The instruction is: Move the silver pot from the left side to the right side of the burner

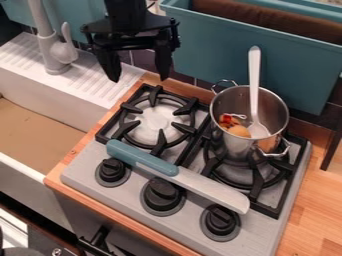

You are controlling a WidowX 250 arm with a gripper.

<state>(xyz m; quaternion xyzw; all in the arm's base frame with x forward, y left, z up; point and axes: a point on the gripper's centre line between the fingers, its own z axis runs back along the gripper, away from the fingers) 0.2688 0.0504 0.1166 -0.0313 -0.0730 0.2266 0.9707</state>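
As far as can be judged, the task looks done: the silver pot (234, 145) stands upright at the right side of the stove (83, 172), over the stove's right burner (257, 184), while the stove's left burner (157, 122) has no pot on it. The pot sits toward the stove's back edge, so at most a small nudge to centre it might be left. A spoon (254, 80) leans inside it, along with some small toy food (238, 131), and a teal-handled knife (210, 189) lies across the stove's front part. The gripper (139, 78) hangs above the stove's rear left corner, fingers spread and nothing between them; from there the pot is to the right and nearer the stove's front, well apart from the fingertips
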